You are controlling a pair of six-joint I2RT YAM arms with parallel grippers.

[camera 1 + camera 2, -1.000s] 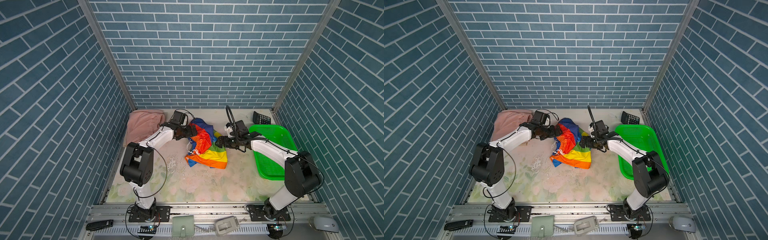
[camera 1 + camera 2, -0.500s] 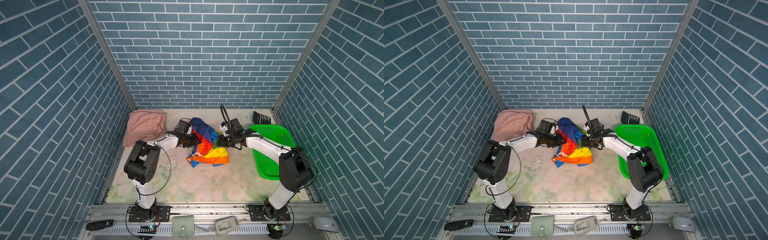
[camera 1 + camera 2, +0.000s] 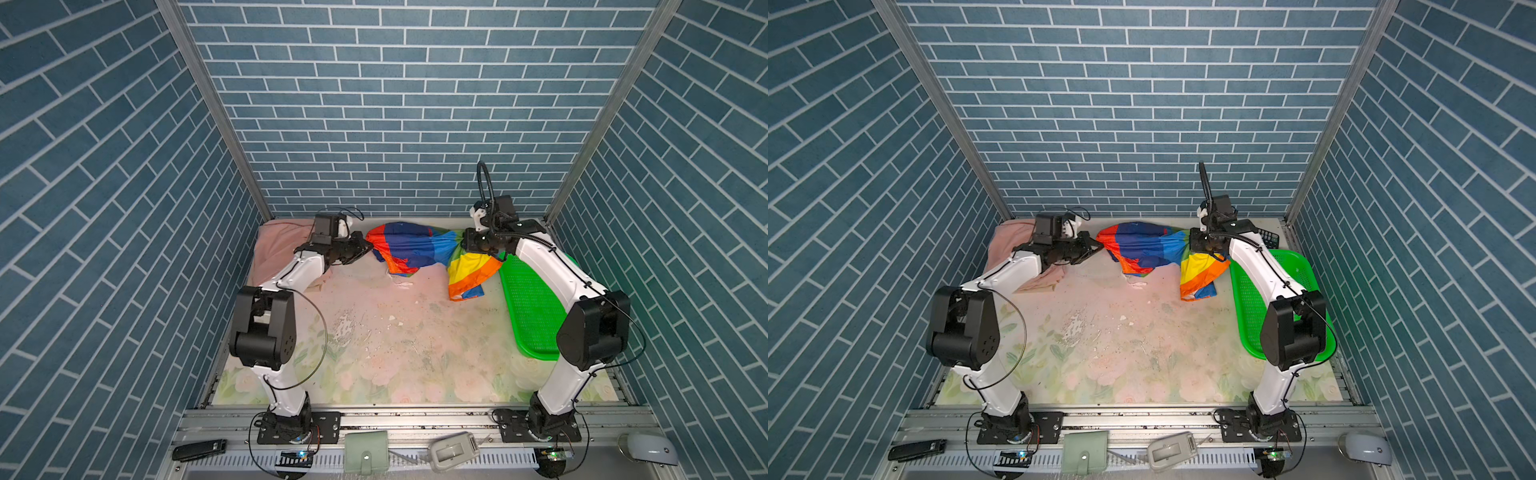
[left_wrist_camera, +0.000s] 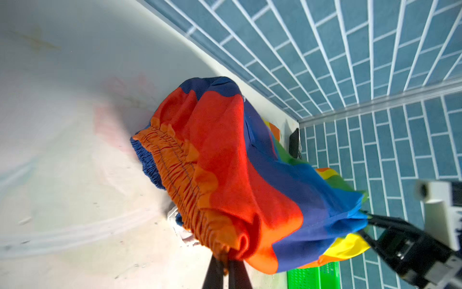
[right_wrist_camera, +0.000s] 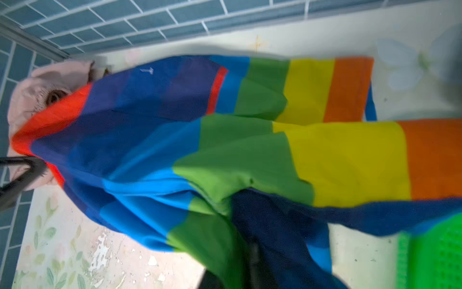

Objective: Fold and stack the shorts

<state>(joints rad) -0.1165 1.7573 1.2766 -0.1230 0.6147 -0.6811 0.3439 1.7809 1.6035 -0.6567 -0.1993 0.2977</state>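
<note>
The left gripper (image 3: 367,246) pinches the orange waistband of the rainbow shorts (image 3: 409,249) and the right gripper (image 3: 466,242) clasps their other end, so they hang stretched above the table's (image 3: 395,345) twelve o'clock. Pink shorts (image 3: 272,249) lie at ten o'clock, apparently done. The rainbow pair is not yet folded or stacked.

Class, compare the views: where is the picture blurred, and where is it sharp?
Right wrist view: rainbow-striped shorts and green basket smeared by motion blur. Left wrist view: elastic waistband crisp, tabletop streaky. Both top views: sharp, evenly lit.
</note>
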